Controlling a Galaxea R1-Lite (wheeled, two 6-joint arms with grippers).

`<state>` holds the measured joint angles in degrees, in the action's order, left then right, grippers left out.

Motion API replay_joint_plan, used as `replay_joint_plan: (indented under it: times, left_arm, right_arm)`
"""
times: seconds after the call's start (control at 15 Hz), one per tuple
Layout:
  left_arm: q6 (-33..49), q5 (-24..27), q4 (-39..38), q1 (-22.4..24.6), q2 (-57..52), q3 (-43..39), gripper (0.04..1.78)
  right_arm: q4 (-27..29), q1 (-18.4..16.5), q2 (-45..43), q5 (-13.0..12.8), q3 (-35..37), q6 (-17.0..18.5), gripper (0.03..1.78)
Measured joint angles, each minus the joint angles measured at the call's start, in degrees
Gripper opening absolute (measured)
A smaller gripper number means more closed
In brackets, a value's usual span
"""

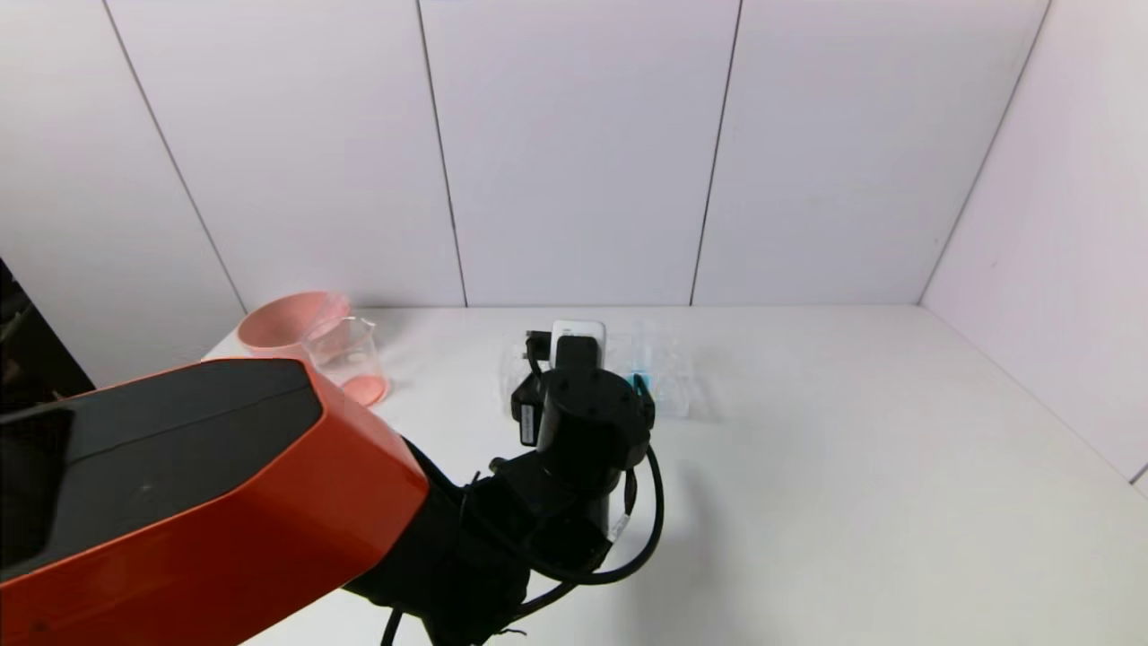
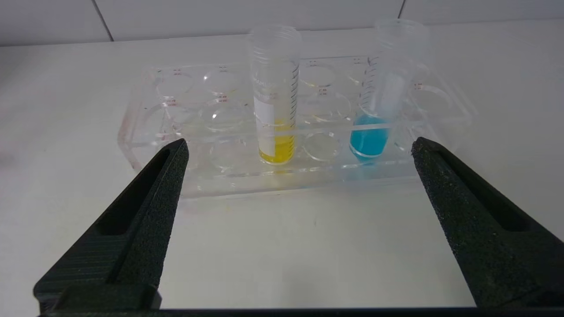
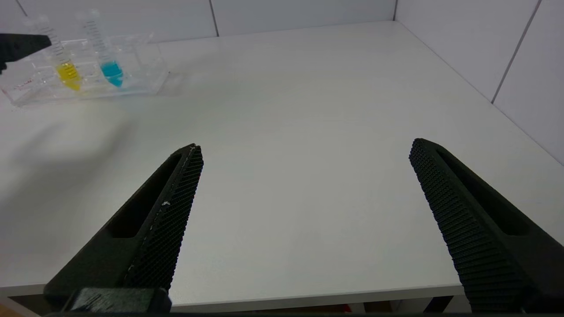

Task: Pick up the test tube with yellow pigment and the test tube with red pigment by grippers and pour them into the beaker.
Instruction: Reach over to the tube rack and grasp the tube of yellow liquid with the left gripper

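Upright in the clear rack (image 2: 150,132) stands one yellow tube (image 2: 275,101), with one blue tube (image 2: 381,101) two holes away. Facing them, the left gripper (image 2: 297,147) hangs spread wide, empty. One beaker (image 1: 345,354) touches one pink bowl (image 1: 282,325). Well apart, the right gripper (image 3: 304,152) gapes empty.

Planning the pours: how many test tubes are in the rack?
2: the yellow-pigment test tube mid-rack, the blue-pigment test tube beside it. No red one shows.

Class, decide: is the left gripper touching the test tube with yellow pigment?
Apart. The left wrist view shows the left gripper open, bare table between its fingertips and the test tube with yellow pigment in the rack.
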<state>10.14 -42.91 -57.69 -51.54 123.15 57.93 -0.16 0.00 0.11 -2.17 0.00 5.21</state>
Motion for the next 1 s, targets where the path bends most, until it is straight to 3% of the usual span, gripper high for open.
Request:
replay_joint_plan:
  times: [0.53,1.0]
  left_arm:
    - [-3.6,-2.0,-0.1,4.8,8.4,12.7,1.76]
    - [-4.6,-2.3,-0.1,5.4,12.5,18.0,1.76]
  right_arm:
    - [0.0,0.0,0.0,0.0,0.0,0.0,1.71]
    - [0.0,0.0,0.0,0.0,0.0,0.0,1.71]
